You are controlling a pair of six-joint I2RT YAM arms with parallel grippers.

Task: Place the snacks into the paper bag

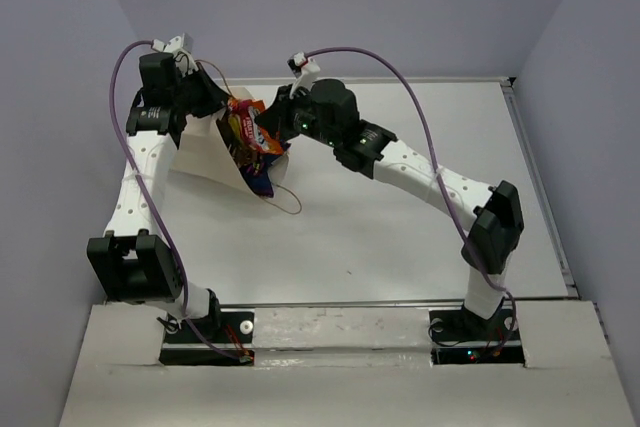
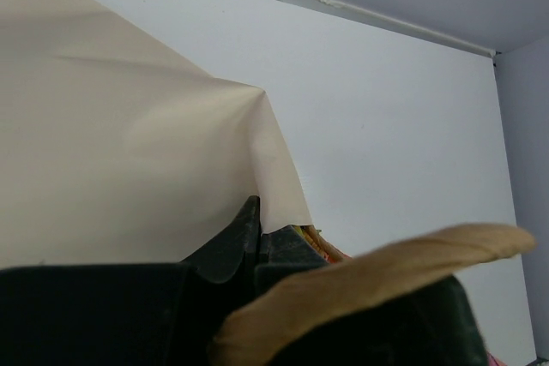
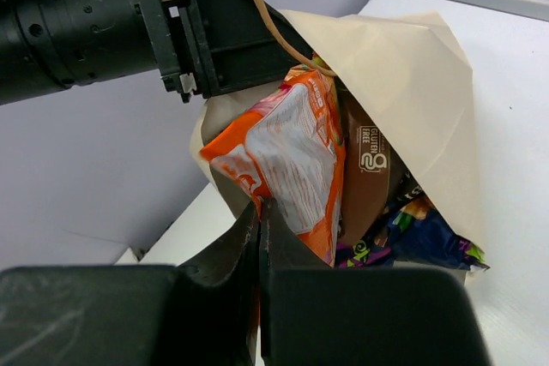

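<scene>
The cream paper bag (image 1: pixel 205 152) lies tilted at the back left, mouth facing right. My left gripper (image 1: pixel 218 99) is shut on its upper rim and holds the mouth up; the paper shows pinched in the left wrist view (image 2: pixel 274 186). My right gripper (image 3: pixel 260 212) is shut on the edge of the small orange-red packet (image 3: pixel 287 156), which sits at the bag's mouth (image 1: pixel 268 140). Behind it in the mouth are the dark brown chip bag (image 3: pixel 364 169), the purple packet (image 3: pixel 364 255) and a dark blue packet (image 3: pixel 429 242). The light blue packet is hidden.
A brown loop handle (image 1: pixel 285 199) trails on the white table (image 1: pixel 400 237) to the right of the bag. Another handle (image 2: pixel 369 285) crosses in front of the left wrist camera. The table's raised rim (image 1: pixel 540 177) runs along the right and far sides.
</scene>
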